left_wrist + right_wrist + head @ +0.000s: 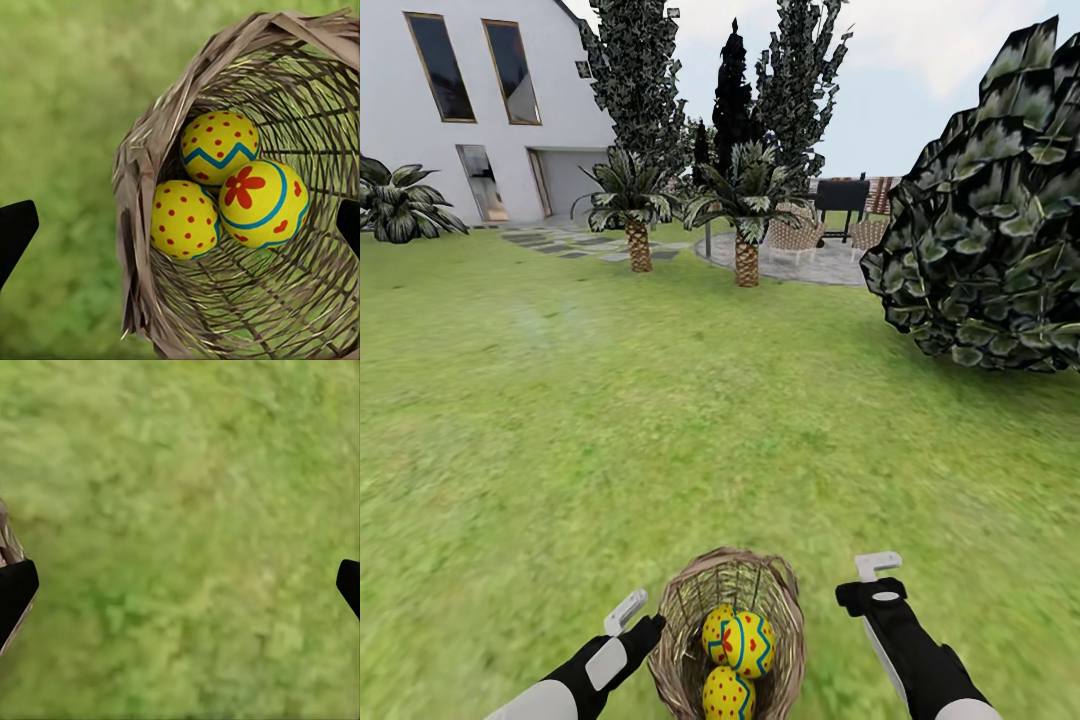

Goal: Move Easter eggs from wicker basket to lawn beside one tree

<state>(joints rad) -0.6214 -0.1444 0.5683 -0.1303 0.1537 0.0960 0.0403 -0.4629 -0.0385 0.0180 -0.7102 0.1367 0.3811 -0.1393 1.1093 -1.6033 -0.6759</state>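
Where the lawn [660, 430] is spreading across the garden, a white house [470, 100] is standing at the far left, with dark conical trees [640, 80] rising beside it and two short palms [745, 215] growing near a grey paved patio [820, 265]. At the right, a large dark-leaved shrub [990, 220] is sitting on the grass.

Close in front of the robot, the basket [730, 630] is standing upright on the lawn, its open mouth facing up. All three eggs [225, 187] are lying inside it, touching one another: one with a blue zigzag band [219, 146], one with a red flower mark [262, 202], and one with red dots [184, 221].

The left hand [628, 612] is hovering just beside the basket's left rim, its fingers spread wide and holding nothing. The right hand [875, 572] is hovering over bare grass to the right of the basket, its fingers likewise spread and empty; the basket's edge [7, 547] is showing next to one fingertip in the right wrist view.
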